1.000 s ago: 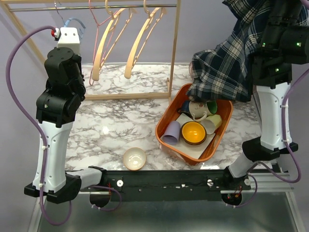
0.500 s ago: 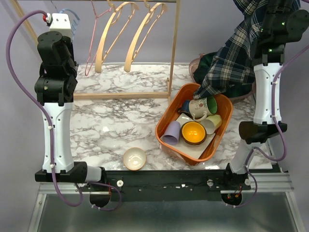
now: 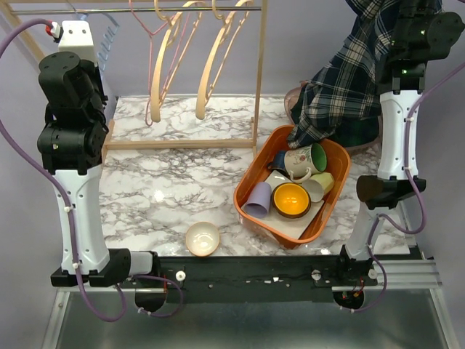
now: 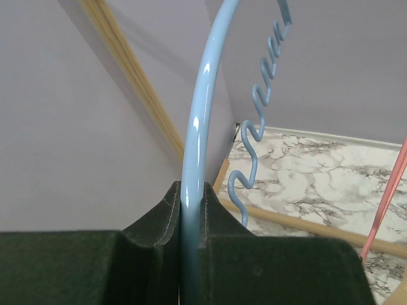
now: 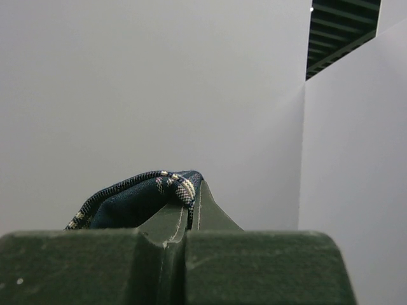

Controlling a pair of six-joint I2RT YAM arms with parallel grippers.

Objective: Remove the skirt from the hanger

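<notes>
A marbled tabletop [image 3: 174,189] sits against a plain lilac wall, with a wooden rack [image 3: 258,73] at the back. From above, the plaid skirt [image 3: 341,94] hangs from my right arm [image 3: 396,123] high on the right, its lower edge draping at the far rim of the orange tray [image 3: 290,242]. The blue hanger [image 3: 109,40] is up at the far left by my left arm [image 3: 73,131], well apart from the cloth. I judge the removal done, with only setting the skirt down left.

Left wrist: the left pincer [image 4: 191,197] is clamped nearly shut on the hanger's blue wire.

Right wrist: the right pincer [image 5: 191,206] is fully closed, pinching a fold of skirt.
</notes>
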